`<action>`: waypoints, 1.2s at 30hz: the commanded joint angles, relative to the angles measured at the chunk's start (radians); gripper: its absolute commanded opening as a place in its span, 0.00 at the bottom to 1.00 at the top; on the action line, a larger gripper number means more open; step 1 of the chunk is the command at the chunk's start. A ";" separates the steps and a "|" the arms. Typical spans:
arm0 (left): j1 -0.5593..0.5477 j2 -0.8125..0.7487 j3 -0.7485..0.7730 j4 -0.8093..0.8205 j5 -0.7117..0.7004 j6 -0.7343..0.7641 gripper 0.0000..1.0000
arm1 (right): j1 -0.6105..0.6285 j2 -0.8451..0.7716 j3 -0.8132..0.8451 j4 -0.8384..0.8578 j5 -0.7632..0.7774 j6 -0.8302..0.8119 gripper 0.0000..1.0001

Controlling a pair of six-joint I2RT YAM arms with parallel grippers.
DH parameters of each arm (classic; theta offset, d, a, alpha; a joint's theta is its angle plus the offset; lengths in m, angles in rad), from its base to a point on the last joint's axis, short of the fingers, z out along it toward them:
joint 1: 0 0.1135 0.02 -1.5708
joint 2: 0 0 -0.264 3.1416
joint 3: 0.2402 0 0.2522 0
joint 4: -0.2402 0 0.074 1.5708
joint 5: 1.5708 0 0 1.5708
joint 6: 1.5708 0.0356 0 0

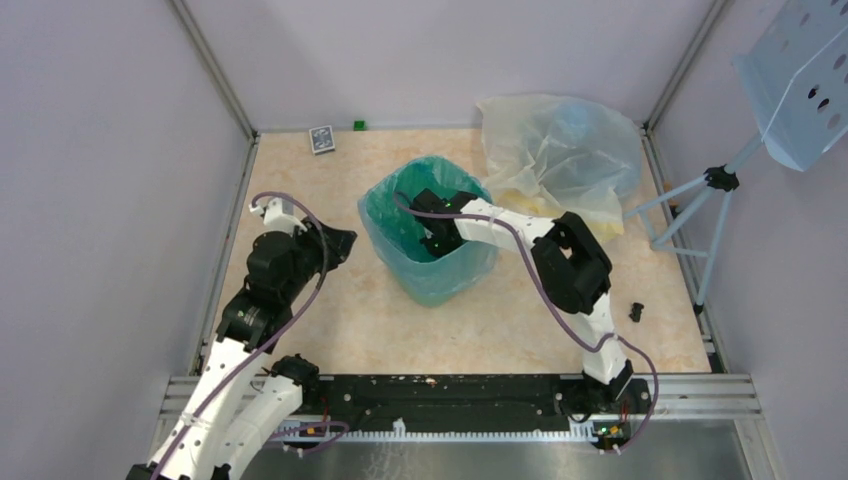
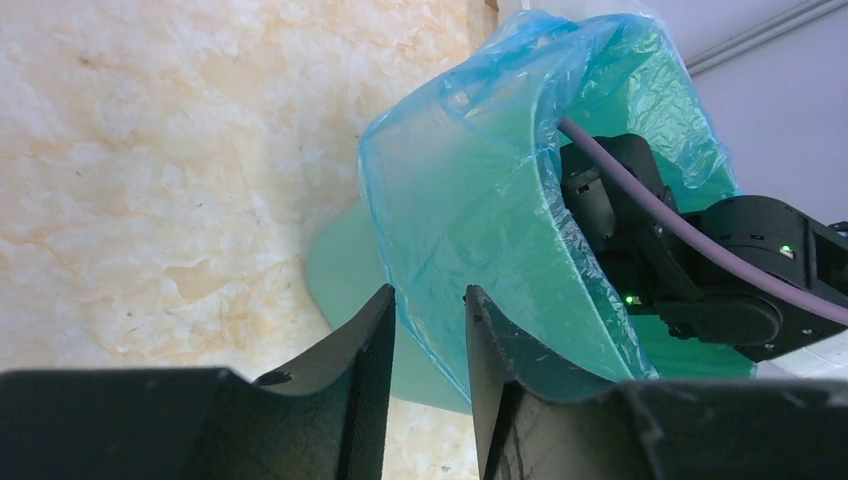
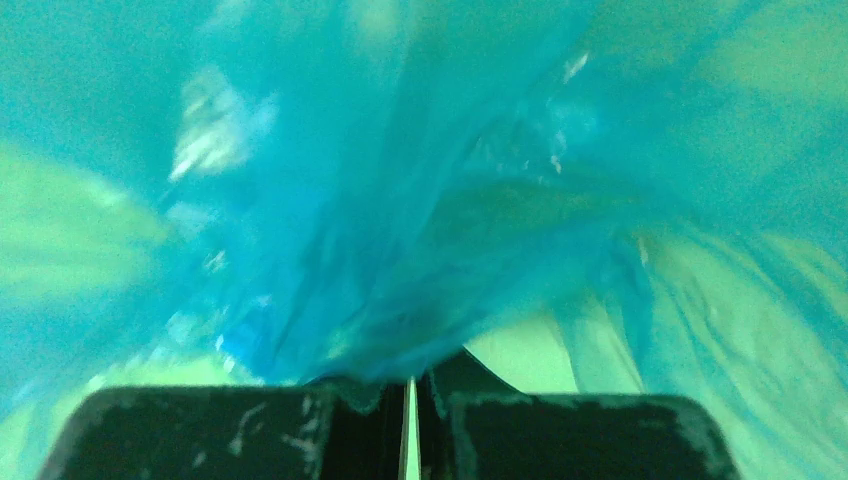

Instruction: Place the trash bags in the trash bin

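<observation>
The green trash bin stands mid-table with a light blue trash bag draped over its rim and hanging inside. My right gripper is deep inside the bin. In the right wrist view its jaws are almost closed, with blue bag film bunched at the tips. My left gripper is open just left of the bin. In the left wrist view the bag's lower edge hangs by its fingertips, over the bin wall. More pale yellowish and blue bags lie at the back right.
A small dark card box and a green cube sit by the back wall. A tripod with a perforated panel stands at the right. A small black object lies near the right edge. Walls enclose three sides.
</observation>
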 commanded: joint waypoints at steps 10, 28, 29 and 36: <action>-0.002 0.028 0.092 -0.009 0.057 0.053 0.47 | 0.003 -0.252 0.057 0.027 -0.083 -0.018 0.00; -0.002 0.116 0.268 -0.138 0.018 0.131 0.79 | -0.033 -0.488 0.344 -0.086 0.111 -0.180 0.01; -0.002 0.125 0.284 -0.152 0.015 0.127 0.85 | -0.044 -0.502 0.348 -0.079 0.102 -0.191 0.03; -0.002 0.275 0.376 -0.234 0.055 0.084 0.93 | -0.119 -0.540 0.383 -0.066 0.070 -0.197 0.51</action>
